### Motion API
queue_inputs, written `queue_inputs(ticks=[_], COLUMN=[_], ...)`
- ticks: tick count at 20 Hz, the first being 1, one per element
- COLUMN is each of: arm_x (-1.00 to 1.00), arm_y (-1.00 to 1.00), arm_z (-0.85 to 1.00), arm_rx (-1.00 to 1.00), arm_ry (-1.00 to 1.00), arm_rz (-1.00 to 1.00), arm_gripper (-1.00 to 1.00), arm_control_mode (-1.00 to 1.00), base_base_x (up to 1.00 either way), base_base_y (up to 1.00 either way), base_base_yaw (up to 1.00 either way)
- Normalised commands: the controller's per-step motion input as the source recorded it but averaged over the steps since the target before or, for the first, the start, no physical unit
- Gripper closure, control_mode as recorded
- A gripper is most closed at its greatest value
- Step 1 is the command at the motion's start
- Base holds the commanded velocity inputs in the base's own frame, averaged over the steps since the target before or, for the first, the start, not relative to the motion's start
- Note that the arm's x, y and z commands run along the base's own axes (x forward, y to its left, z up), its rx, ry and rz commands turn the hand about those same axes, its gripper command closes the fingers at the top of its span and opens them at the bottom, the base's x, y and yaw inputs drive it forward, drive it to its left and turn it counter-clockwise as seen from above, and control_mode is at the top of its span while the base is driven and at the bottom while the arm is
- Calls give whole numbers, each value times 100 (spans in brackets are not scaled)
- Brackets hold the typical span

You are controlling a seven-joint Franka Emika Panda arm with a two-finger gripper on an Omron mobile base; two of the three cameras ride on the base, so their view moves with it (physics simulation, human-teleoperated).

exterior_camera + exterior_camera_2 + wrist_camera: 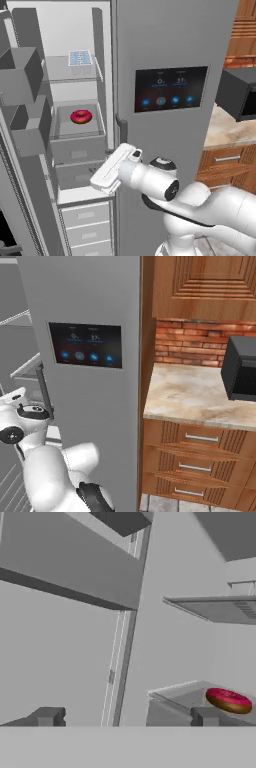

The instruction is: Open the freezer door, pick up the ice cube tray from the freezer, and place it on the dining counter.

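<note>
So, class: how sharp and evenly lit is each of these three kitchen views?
Left base view: soft, flat light; the ice cube tray cells blur together, the donut reads clearly. Right base view: display panel icons smeared, no glare on it. Hand view: hazy greys, faint shading, donut the sole strong colour.

A: Where does the left base view sit?

B: Behind the arm (200, 205), to its left, looking forward and down into the open freezer (75, 35), close enough that the shelves run off the frame.

A: And the right base view?

B: Behind the arm on its right, facing the same way, near the door with the display panel (85, 344), with the wall counter (195, 393) beyond. Both share that panel (170, 88) and the microwave (240, 95).

A: The hand view?

B: Low in front of the freezer, tilted upward, fingertips (47, 716) at the bottom, near the donut (228, 700). It shares that donut (81, 116) with the left base view.
</note>
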Motion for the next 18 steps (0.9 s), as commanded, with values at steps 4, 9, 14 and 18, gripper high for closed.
queue_inputs(ticks=[4, 9, 14, 18], arm_x=[-15, -1, -2, -25], arm_y=[-99, -89, -78, -87], arm_z=[71, 93, 86, 54], arm_rx=[0, 0, 0, 0], arm_ry=[8, 15, 22, 18], arm_rz=[-43, -37, -29, -20], arm_gripper=[-100, -100, -100, -100], arm_control_mode=[-100, -100, -100, -100], base_base_x=[0, 0, 0, 0], base_base_y=[0, 0, 0, 0], base_base_yaw=[0, 0, 0, 0])
